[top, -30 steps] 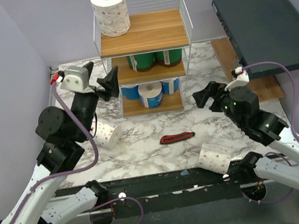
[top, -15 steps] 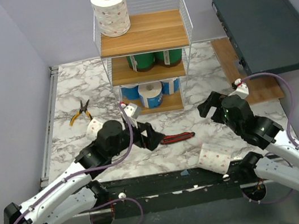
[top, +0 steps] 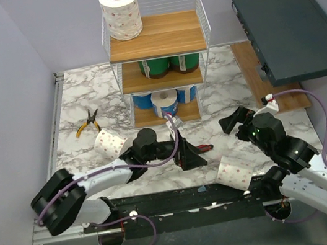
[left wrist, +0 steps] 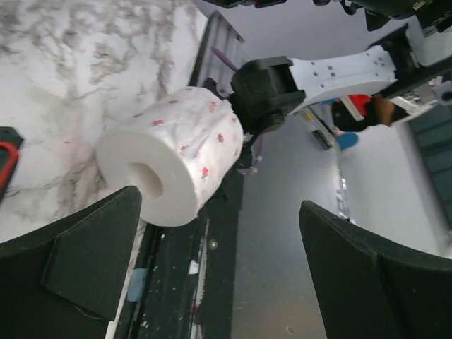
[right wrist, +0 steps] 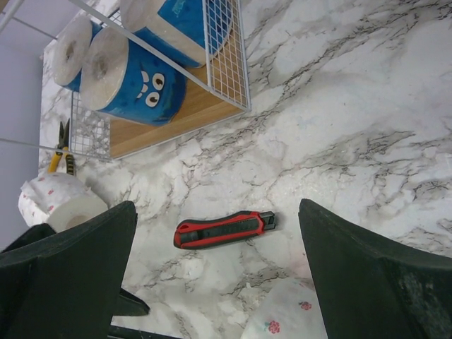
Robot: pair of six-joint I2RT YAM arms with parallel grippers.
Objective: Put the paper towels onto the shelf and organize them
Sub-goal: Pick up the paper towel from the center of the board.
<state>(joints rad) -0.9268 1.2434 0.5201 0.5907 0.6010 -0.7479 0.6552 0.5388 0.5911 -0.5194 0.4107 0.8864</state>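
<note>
The shelf [top: 155, 36] stands at the back with one dotted paper towel roll [top: 120, 12] upright on its top tier. Green rolls [top: 169, 65] fill the middle tier; three blue rolls [top: 147, 100] lie on the bottom one [right wrist: 176, 116]. A loose dotted roll [top: 110, 143] lies left of centre. Another dotted roll [top: 234, 172] lies at the front edge. My left gripper [top: 194, 155] is open just left of that roll [left wrist: 173, 159], which sits ahead near its left finger [left wrist: 85, 261]. My right gripper [top: 233, 120] hovers open and empty above the table [right wrist: 219, 282].
A red-and-black utility knife [right wrist: 224, 229] lies mid-table, partly behind my left gripper in the top view. Yellow-handled pliers [top: 88, 122] lie at the left. A dark slab [top: 290, 32] overhangs the right side above a wooden board [top: 269, 79]. A black rail [top: 182, 198] runs along the front edge.
My left arm has swung from beside the shelf down and right across the table to the front roll, its jaws opening wider. The right arm has drawn back slightly.
</note>
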